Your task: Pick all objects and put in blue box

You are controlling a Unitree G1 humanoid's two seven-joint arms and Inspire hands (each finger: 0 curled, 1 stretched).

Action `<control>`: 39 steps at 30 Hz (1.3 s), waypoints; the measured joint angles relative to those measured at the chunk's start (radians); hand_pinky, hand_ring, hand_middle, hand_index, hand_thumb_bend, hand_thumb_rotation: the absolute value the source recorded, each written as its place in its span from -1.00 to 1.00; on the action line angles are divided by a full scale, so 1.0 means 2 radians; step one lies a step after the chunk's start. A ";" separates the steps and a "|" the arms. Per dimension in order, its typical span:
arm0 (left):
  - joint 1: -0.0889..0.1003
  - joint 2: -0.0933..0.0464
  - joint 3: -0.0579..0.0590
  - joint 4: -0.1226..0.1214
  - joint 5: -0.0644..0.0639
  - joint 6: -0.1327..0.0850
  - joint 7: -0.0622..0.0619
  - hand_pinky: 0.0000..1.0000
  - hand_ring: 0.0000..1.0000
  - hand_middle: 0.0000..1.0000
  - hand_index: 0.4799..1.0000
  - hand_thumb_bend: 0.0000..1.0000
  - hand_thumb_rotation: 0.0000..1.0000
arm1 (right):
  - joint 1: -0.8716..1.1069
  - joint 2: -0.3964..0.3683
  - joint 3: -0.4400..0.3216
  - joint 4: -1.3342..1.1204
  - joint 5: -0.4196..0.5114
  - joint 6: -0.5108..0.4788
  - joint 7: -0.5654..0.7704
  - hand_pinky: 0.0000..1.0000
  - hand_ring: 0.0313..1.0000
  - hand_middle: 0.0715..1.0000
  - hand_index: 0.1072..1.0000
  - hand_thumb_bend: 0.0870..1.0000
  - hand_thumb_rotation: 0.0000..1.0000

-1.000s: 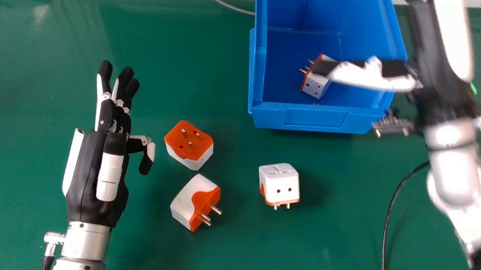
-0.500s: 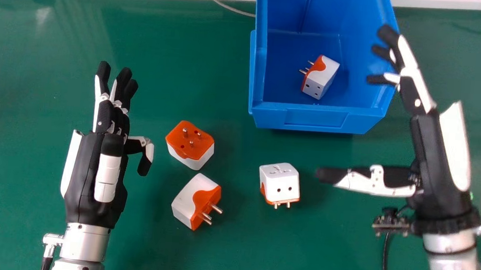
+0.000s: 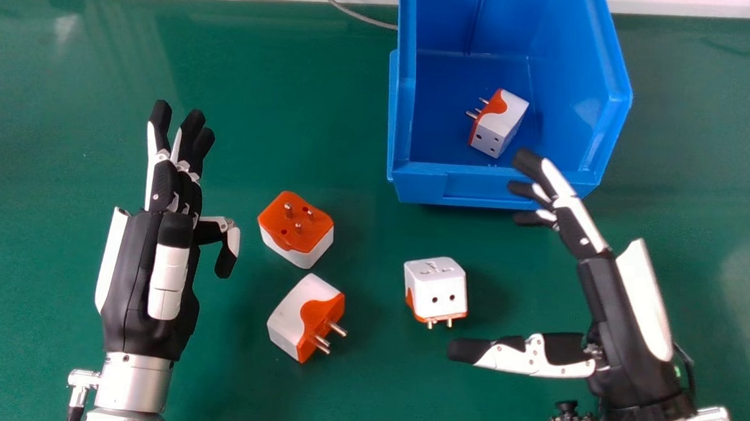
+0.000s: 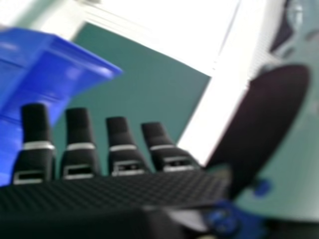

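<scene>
One white-topped adapter (image 3: 435, 287) sits below and right of the frame's centre, so the right hand (image 3: 627, 327), unclenched and empty at lower right, should straddle it squarely before closing.

head view: above right hand (image 3: 618, 320), forward-down, farther off
right hand view: close, out past its fingers (image 4: 77, 124)
shared: blue box (image 3: 423, 182), green table (image 3: 702, 161) beyond hand

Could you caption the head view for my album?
Open right hand beside three loose plug adapters, one already in the blue box.
</scene>
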 measured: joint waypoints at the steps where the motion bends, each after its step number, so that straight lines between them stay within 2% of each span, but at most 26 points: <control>1: 0.001 0.000 -0.001 0.000 0.000 0.000 0.000 -1.00 1.00 1.00 0.92 1.00 0.84 | -0.002 0.000 0.003 0.005 -0.002 0.003 0.000 0.42 0.64 0.77 0.79 1.00 -0.24; 10: 0.002 0.000 -0.001 -0.002 0.000 -0.002 0.003 -1.00 1.00 1.00 0.93 1.00 0.84 | -0.042 0.002 0.026 0.070 -0.001 0.017 0.008 0.46 0.70 0.77 0.79 1.00 -0.17; 14: 0.002 0.000 -0.001 -0.002 -0.001 -0.003 0.001 -1.00 1.00 1.00 0.94 1.00 0.84 | -0.054 0.002 0.035 0.092 0.000 0.017 0.012 0.46 0.72 0.77 0.80 1.00 -0.15; 21: 0.002 0.000 -0.001 -0.003 -0.002 -0.003 0.000 -1.00 1.00 1.00 0.95 1.00 0.84 | -0.075 0.000 0.055 0.130 -0.001 0.015 0.017 0.48 0.76 0.84 0.96 1.00 -0.12; 24: 0.002 0.000 -0.001 -0.006 -0.002 -0.003 -0.001 -1.00 1.00 1.00 0.96 1.00 0.84 | -0.083 -0.003 0.062 0.137 0.000 0.015 0.028 0.55 0.82 0.88 0.99 1.00 -0.11; 39: 0.003 0.001 0.000 -0.009 -0.003 -0.003 -0.002 -1.00 1.00 1.00 0.97 1.00 0.85 | -0.110 -0.010 0.089 0.167 -0.004 0.017 0.040 0.68 0.88 0.90 0.96 1.00 -0.07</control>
